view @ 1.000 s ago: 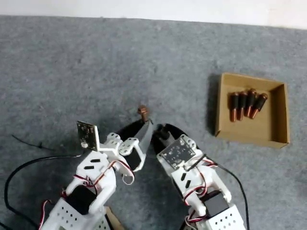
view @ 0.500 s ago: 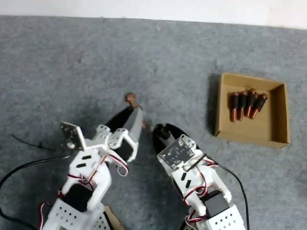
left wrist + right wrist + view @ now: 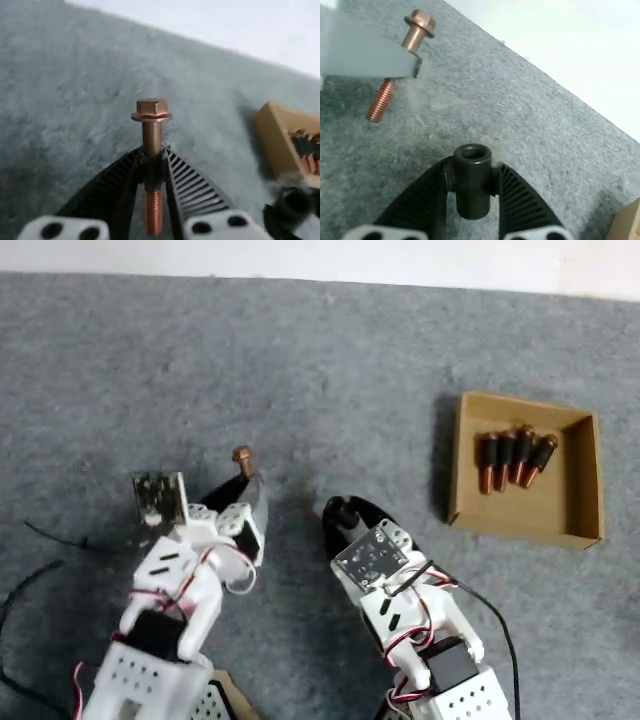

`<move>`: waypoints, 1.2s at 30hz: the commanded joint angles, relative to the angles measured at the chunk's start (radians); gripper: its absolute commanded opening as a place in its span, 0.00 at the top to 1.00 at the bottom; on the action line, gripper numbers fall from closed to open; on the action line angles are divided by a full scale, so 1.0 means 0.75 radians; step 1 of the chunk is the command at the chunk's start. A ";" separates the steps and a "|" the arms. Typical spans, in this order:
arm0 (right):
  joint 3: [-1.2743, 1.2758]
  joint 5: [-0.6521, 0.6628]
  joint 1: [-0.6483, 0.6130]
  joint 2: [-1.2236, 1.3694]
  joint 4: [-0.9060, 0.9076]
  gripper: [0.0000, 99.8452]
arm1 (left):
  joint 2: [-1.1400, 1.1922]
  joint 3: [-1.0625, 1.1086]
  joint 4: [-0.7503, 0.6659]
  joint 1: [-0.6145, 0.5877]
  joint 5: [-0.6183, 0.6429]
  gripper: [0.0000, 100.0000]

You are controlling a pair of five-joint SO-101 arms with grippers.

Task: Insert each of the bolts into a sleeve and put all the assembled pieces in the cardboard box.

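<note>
Four assembled pieces lie side by side in the cardboard box, which sits on the grey carpet off to the right, apart from both of your arms. Your left gripper is clamped tight on a copper bolt. It grips the shank just below the flanged hex head, so the head sticks out past the fingertips and the threaded end comes out below the fingers. Your right gripper is closed around a dark sleeve, whose open bore faces up. You can see from above that the bolt and the sleeve are apart and not lined up, with the bolt head up and to the left of the sleeve. From your right wrist camera, the bolt hangs tilted beyond the sleeve and off to one side, its head farther away than its thread.
</note>
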 commanded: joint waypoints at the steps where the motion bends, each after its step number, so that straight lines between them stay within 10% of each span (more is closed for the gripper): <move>1: 0.183 0.012 0.017 -0.009 -0.011 1.00 | 0.431 -0.169 -0.178 -0.015 -0.010 1.00; 13: 0.183 0.012 0.075 -0.009 -0.009 1.00 | 1.707 -0.834 -0.164 -0.238 -0.010 1.00; 21: 0.183 0.012 0.077 -0.009 -0.009 1.00 | 2.096 -1.325 0.415 -0.257 -0.004 1.00; 36: 0.183 0.012 0.077 -0.009 -0.009 1.00 | 2.391 -1.695 0.812 -0.257 -0.004 1.00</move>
